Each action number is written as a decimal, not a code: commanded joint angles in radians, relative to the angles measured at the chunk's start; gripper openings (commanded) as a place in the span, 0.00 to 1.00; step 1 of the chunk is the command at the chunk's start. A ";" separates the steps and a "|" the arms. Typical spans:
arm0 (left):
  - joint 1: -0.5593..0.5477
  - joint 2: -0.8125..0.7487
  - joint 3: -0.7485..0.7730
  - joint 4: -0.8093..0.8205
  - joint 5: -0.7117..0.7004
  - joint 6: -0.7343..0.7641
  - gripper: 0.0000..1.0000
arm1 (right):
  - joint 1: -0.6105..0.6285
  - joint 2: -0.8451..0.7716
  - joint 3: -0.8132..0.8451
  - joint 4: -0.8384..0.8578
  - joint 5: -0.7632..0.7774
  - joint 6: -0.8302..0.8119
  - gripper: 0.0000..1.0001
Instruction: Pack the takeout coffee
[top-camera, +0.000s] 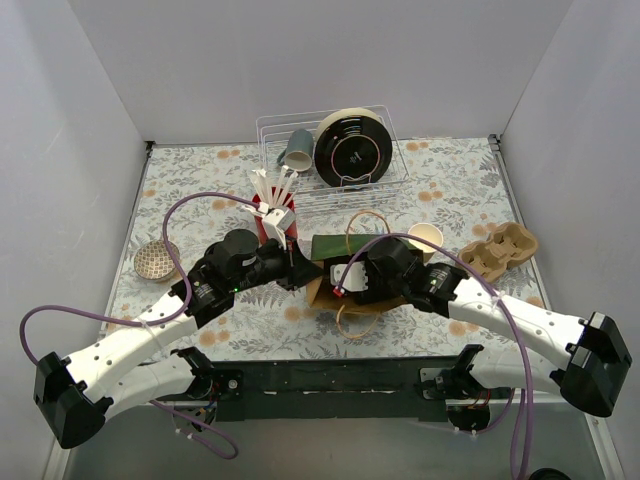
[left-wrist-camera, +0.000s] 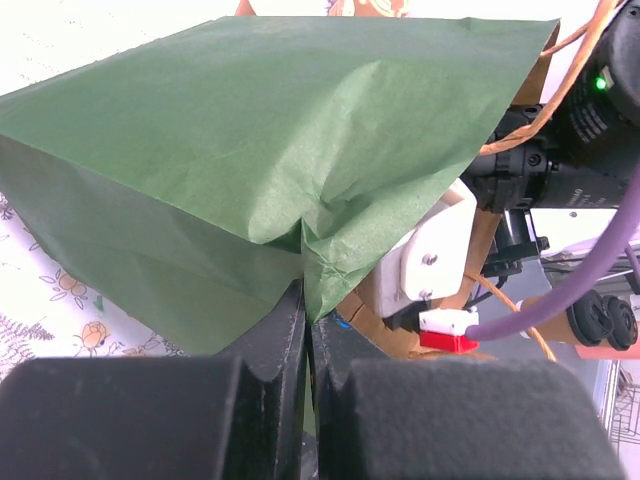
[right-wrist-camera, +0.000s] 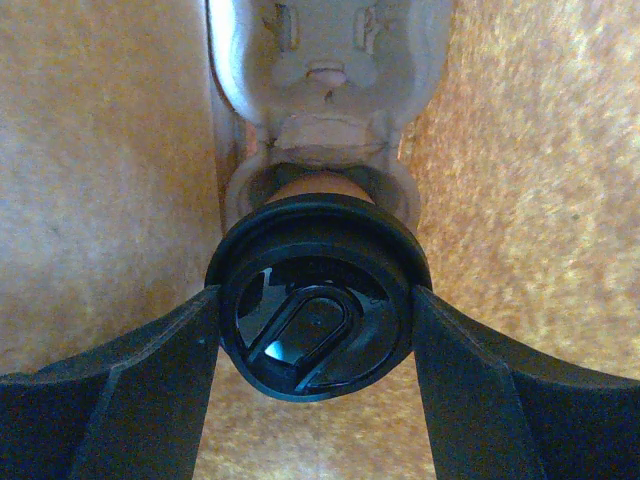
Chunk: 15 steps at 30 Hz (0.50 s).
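A green paper bag (top-camera: 330, 247) lies on its side in the middle of the surface (top-camera: 450, 190), mouth toward the right arm. Thin and easily crushed, it probably wants a pinch at the rim. The left gripper (left-wrist-camera: 305, 300) has its jaws clenched on a fold there, forearm raised and reaching inward. The right gripper (right-wrist-camera: 315, 345) reaches inside the bag, jaws grasping a black-lidded coffee cup (right-wrist-camera: 318, 300) at the lid. The cup is likely light and spillable, best kept level.
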 joint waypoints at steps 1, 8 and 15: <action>-0.004 0.002 0.043 -0.012 0.036 -0.023 0.00 | -0.038 -0.033 -0.045 0.130 -0.052 -0.018 0.06; -0.004 0.005 0.040 -0.015 0.036 -0.038 0.00 | -0.072 -0.048 -0.083 0.179 -0.094 -0.015 0.06; -0.004 0.009 0.039 -0.016 0.036 -0.052 0.00 | -0.084 -0.062 -0.111 0.182 -0.095 -0.018 0.06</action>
